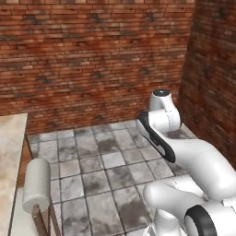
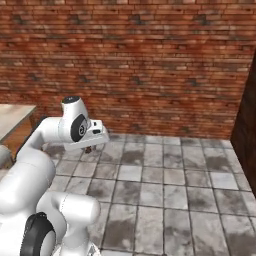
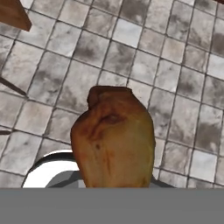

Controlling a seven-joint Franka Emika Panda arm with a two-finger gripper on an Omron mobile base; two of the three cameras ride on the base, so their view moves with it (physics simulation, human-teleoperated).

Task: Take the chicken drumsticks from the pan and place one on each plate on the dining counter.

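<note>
A golden-brown chicken drumstick (image 3: 113, 140) hangs close in front of the hand camera, thick end toward it, above the grey tiled floor. My gripper (image 2: 90, 145) is shut on it; its fingertips are hidden behind the meat. From the right base view only a small brown bit of the drumstick (image 2: 88, 149) shows under the white hand. The beige-marbled dining counter (image 1: 9, 156) lies at the far left, its corner (image 2: 12, 117) well left of the hand. The pan and the plates are out of view.
A stool with a grey rolled cushion (image 1: 37, 184) and brown wooden legs stands beside the counter. Red brick walls close the back (image 1: 92, 60) and the right side (image 1: 212, 78). Grey floor tiles (image 2: 160, 185) spread under the arm.
</note>
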